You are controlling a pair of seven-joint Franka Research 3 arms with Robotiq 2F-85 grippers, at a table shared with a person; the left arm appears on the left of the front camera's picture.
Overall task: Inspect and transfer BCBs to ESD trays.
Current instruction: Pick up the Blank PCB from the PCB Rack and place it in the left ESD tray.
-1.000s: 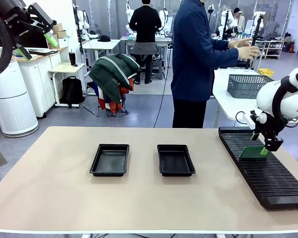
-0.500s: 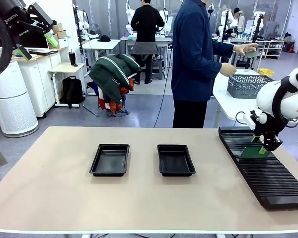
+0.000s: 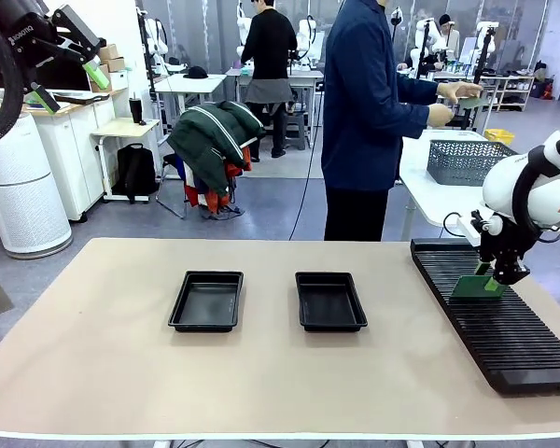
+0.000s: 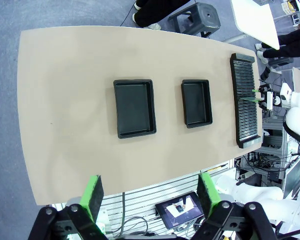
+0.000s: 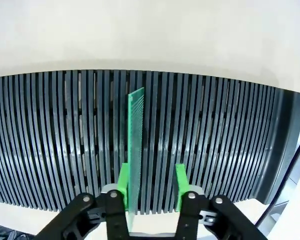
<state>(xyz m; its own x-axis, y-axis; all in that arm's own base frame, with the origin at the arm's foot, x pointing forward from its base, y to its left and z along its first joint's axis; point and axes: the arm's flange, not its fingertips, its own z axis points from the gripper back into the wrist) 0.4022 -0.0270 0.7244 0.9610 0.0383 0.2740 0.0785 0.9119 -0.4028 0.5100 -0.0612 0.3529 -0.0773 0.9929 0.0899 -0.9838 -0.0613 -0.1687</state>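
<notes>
Across the table (image 3: pixel 261 383), the slotted rack (image 3: pixel 504 345) stands at the robot's right, and both ESD trays (image 3: pixel 206 301) (image 3: pixel 330 301) lie empty mid-table. The left tool (image 4: pixel 150 196) hangs high, spread wide, holding nothing. The right tool (image 5: pixel 151 182) has narrowed since a second ago around the lone PCB (image 5: pixel 135 145), which stands on edge in the rack. One pad touches and the other is still well clear, so the grip looks unfinished and the transfer not begun.

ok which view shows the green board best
Right wrist view: the green board stands on edge in the rack, close up between the pads of the right hand. Front view shows it small; left wrist, a sliver.
</notes>
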